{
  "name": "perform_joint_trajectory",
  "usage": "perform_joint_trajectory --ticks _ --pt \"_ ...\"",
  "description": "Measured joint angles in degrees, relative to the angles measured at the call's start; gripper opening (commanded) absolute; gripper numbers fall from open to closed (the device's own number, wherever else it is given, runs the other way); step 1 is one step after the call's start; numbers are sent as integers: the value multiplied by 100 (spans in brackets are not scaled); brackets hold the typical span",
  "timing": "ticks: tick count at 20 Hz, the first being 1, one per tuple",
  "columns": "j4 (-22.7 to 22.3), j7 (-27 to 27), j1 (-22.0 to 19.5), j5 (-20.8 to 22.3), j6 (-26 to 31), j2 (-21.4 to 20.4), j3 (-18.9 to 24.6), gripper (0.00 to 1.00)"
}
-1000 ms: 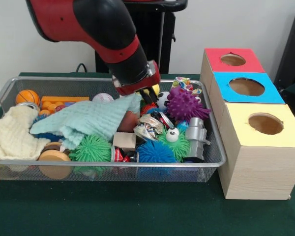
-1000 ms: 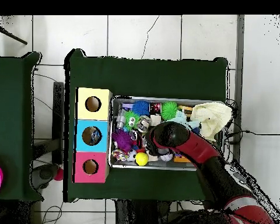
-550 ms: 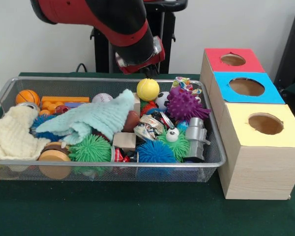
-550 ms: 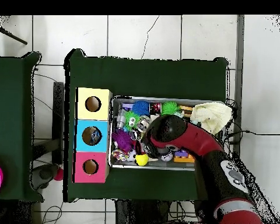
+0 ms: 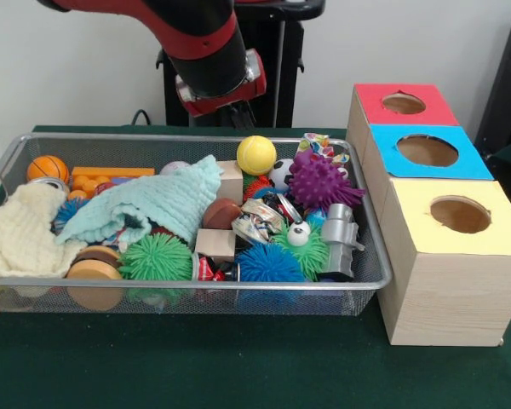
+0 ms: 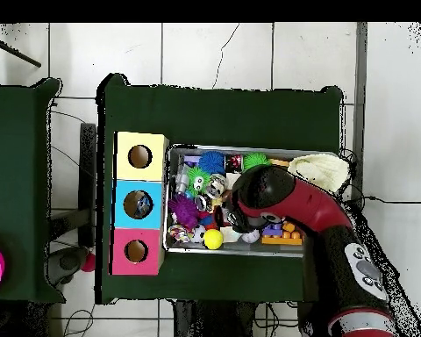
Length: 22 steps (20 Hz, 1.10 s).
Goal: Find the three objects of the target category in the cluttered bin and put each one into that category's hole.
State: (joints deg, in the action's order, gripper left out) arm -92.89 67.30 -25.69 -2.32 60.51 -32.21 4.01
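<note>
A wire bin (image 5: 370, 256) holds mixed toys. At its back lie a yellow ball (image 5: 255, 154), a soccer ball (image 5: 281, 173) and a purple spiky ball (image 5: 319, 183). An orange basketball (image 5: 48, 168) sits at the far left, and a brown football (image 5: 221, 213) pokes out beside a mint cloth (image 5: 149, 204). My gripper (image 5: 228, 115) hangs above the bin's back edge, left of the yellow ball and dark against the black pedestal, with nothing seen in it. In the overhead view the arm (image 6: 267, 193) covers the bin's middle, with the yellow ball (image 6: 213, 239) beside it.
Three wooden boxes stand right of the bin, with a red-topped hole (image 5: 403, 103), a blue-topped hole (image 5: 427, 150) and a yellow-topped hole (image 5: 460, 215). A cream cloth (image 5: 21, 230), green (image 5: 157, 258) and blue (image 5: 268, 262) spiky balls, wooden blocks and a grey toy (image 5: 341, 230) crowd the bin.
My arm has risen out of the bin and drawn up to the left. The yellow ball now shows uncovered, and the mint cloth has slid left, baring the brown football.
</note>
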Motion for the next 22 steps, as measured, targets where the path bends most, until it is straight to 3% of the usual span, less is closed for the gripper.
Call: perform_joint_trajectory --ticks 10,11,17,18,22 --pt "314 0 19 273 -11 60 -221 0" --pt "421 0 19 487 -112 60 -253 100" --pt "606 0 20 941 -505 62 -265 100" --pt "710 0 20 1217 -779 62 -265 100" --pt "859 0 20 1629 -1145 64 -265 100"
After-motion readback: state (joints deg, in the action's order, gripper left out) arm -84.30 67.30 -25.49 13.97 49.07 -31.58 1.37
